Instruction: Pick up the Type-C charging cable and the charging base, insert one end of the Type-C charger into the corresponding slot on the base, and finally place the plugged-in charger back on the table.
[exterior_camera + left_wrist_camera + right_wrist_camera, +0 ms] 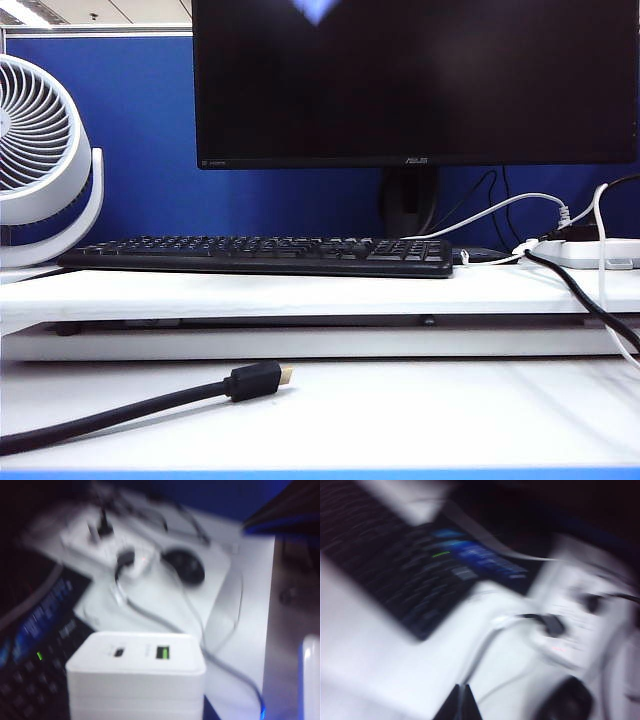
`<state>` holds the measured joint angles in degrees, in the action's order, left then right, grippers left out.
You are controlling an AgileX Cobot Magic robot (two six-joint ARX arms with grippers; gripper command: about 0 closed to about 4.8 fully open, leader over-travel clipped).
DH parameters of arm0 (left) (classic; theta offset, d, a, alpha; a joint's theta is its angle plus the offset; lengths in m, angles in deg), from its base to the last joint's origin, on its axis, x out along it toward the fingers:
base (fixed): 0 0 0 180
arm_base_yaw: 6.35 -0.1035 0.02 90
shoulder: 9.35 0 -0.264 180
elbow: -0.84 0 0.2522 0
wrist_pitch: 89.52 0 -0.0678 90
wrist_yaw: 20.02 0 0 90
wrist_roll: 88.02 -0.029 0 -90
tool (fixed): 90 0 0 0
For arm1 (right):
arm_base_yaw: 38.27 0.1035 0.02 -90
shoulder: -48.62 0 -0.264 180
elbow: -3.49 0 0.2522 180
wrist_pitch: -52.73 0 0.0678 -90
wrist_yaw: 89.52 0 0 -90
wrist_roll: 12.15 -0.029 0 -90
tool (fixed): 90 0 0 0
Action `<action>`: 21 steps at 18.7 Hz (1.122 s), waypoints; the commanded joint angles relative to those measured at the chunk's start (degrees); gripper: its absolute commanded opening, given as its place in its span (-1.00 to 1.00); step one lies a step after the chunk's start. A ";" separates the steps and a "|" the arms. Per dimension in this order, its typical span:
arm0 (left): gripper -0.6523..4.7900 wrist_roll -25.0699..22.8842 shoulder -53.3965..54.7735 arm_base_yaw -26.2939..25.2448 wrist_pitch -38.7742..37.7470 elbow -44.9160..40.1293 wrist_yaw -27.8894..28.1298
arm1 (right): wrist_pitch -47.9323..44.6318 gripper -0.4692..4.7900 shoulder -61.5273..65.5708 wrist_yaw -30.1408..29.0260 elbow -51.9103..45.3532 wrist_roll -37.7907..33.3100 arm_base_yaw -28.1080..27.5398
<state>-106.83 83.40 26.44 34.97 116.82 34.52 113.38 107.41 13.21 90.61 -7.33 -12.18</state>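
In the left wrist view the charging base (136,680), a white block with a green port (162,652) and a dark slot (118,652) on its facing side, fills the spot where my left gripper's jaws are. It hangs above the keyboard's end; the fingers themselves are hidden by it. In the right wrist view my right gripper (461,702) is shut, its black fingertips pinched on the thin white Type-C charging cable (479,655), which runs off over the white table (380,655). Neither gripper shows in the exterior view. Both wrist views are blurred.
A black keyboard (260,255) lies on the raised shelf board under a monitor (415,80). A white power strip (590,250) with plugged cables sits at the right, a black mouse (185,565) near it. A fan (40,150) stands left. A thick black gold-tipped cable (255,380) lies in front.
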 commanded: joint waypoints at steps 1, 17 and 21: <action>-0.67 6.67 -4.31 0.00 8.26 0.24 -0.83 | -4.55 -0.84 0.63 4.04 0.46 -3.67 -4.04; -0.68 13.86 -10.01 0.02 12.22 0.24 -0.81 | -17.44 -0.84 23.54 -29.16 0.57 -14.34 -21.73; -0.68 14.82 -10.01 0.02 12.04 0.24 -0.79 | -20.52 -0.84 33.62 -24.76 4.55 -19.98 -16.39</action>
<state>-92.23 73.83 26.44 46.02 116.84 34.15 94.17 139.73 -13.67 93.28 -24.29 -29.19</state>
